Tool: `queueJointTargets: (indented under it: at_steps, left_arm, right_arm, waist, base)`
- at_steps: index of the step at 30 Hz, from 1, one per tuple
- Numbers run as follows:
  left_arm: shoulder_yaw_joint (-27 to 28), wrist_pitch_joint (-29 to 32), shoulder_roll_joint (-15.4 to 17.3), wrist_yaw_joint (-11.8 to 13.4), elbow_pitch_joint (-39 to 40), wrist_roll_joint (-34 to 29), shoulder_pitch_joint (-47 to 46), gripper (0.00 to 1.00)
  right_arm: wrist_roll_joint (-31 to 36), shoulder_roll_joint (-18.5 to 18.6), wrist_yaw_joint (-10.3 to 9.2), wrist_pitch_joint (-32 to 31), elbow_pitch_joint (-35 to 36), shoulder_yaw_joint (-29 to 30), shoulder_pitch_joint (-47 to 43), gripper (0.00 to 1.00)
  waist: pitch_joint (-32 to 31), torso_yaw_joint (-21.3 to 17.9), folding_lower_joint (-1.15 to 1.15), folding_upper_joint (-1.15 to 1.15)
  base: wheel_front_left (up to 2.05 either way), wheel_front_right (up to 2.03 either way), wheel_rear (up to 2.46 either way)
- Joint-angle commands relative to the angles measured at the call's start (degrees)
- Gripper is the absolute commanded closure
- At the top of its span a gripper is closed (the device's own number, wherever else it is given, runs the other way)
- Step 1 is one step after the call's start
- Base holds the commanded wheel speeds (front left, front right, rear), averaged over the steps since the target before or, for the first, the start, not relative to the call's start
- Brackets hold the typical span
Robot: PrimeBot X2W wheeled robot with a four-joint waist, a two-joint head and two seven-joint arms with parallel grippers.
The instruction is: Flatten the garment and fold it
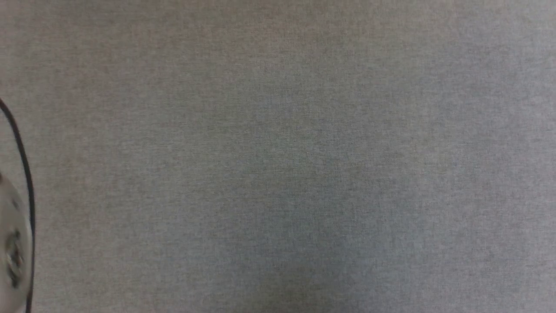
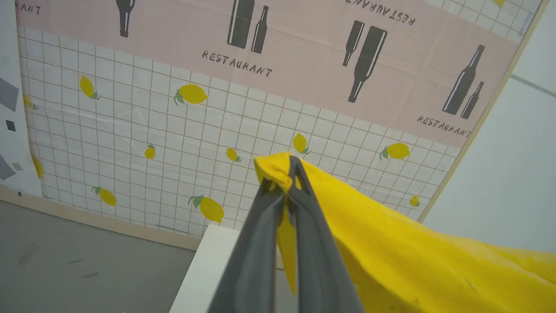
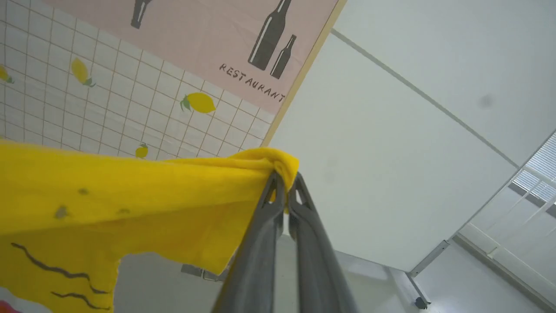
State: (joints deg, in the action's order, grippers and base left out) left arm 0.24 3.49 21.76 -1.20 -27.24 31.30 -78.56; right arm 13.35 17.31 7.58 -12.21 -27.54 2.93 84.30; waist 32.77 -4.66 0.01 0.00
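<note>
- The grey woven work surface (image 1: 278, 156) lies under my head camera. I judge this is where the shirt will be spread, so the cloth has to come down onto it.
- The lemon-and-tile backdrop (image 2: 173, 143) faces both wrist cameras. That tells me both arms point outward and up, not down at the surface.
- The mustard-yellow T-shirt (image 2: 391, 243) is in the air, strung between my two grippers and sagging below them. I reckon I hold it high and wide so its own weight pulls the creases out before laying it down.
- In the right wrist view the drooping part carries black wavy strokes (image 3: 47, 265), so the printed side faces that camera.
- The left gripper (image 2: 286, 174) has its jaws together, clamped on a bunched bit of the shirt's edge, and a strip of cloth runs down between the fingers.
- The right gripper (image 3: 284, 182) is pinched tight on another bunched bit of edge. I cannot tell whether these two holds are at the shoulders or the hem.
- A blurred pale forearm (image 1: 11, 243) and its black cable (image 1: 24, 165) sit at the left edge of the head view, consistent with a raised left arm.
</note>
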Motion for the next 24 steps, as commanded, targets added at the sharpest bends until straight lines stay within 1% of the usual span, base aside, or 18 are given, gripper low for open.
queueJointTargets:
  at_steps: [1, 4, 7, 10, 12, 14, 18, 20, 22, 24]
  left_arm:
    - [-0.54, 0.21, 0.68, -0.87, -0.8, -0.38, 3.7, 1.0]
    - [-1.25, 1.01, 1.14, -2.04, -1.94, -0.04, 10.73, 1.0]
    - [-1.85, 2.53, 1.72, -2.81, -1.55, 0.54, 19.75, 1.0]
    - [-1.61, 5.39, 1.41, -2.86, 1.18, 2.5, 29.91, 1.0]
    - [-1.32, 7.69, 0.99, -2.5, 4.25, 4.06, 37.22, 1.0]
    - [-0.86, 9.97, 0.64, -1.92, 7.72, 5.69, 44.54, 1.0]
    - [-0.05, 14.32, -0.3, 0.38, 16.17, 8.36, 58.98, 1.0]
    - [0.36, 16.24, -0.95, 2.06, 20.97, 9.4, 65.54, 1.0]
    - [0.76, 17.74, -1.55, 3.89, 25.71, 10.03, 71.36, 1.0]
    - [0.99, 18.94, -2.08, 5.84, 29.71, 10.12, 76.43, 1.0]
  right_arm:
    - [-1.17, -0.25, -0.09, 0.7, -1.45, 0.06, -3.25, 1.0]
    - [-4.33, -0.26, -0.09, 0.53, -4.13, -0.68, -9.17, 1.0]
    - [-8.75, 0.14, -0.09, -1.46, -5.06, -2.07, -16.84, 1.0]
    - [-13.42, 0.81, -0.09, -5.24, -3.71, -3.18, -25.56, 1.0]
    - [-17.28, 1.34, -0.09, -8.98, -1.39, -3.15, -32.32, 1.0]
    - [-20.4, 2.21, -0.09, -12.95, 2.69, -2.78, -39.56, 1.0]
    - [-25.02, 2.83, -0.09, -20.65, 13.88, 0.54, -54.72, 1.0]
    - [-26.4, 2.28, -0.09, -24.28, 20.02, 3.09, -62.02, 1.0]
    - [-27.09, 0.94, -0.09, -27.8, 26.04, 6.13, -68.88, 1.0]
    - [-26.95, -1.5, -0.09, -30.93, 31.48, 9.55, -75.21, 1.0]
  waist:
    - [-1.91, 0.62, -0.01, 0.0]
    - [-4.7, 1.08, -0.01, 0.0]
    - [-8.34, 1.43, -0.01, 0.0]
    - [-12.01, 1.67, -0.01, 0.0]
    - [-14.4, 1.92, -0.01, 0.0]
    - [-16.62, 2.04, -0.01, 0.0]
    - [-20.31, 2.35, -0.01, 0.0]
    - [-21.66, 2.53, -0.01, 0.0]
    - [-22.67, 2.76, -0.01, 0.0]
    - [-23.58, 3.08, -0.01, 0.0]
  base:
    - [0.0, 0.0, 0.0]
    - [0.0, 0.0, 0.0]
    - [0.0, 0.0, 0.0]
    - [0.0, 0.0, 0.0]
    - [0.0, 0.0, 0.0]
    - [0.0, 0.0, 0.0]
    - [0.0, 0.0, 0.0]
    - [0.0, 0.0, 0.0]
    - [0.0, 0.0, 0.0]
    - [0.0, 0.0, 0.0]
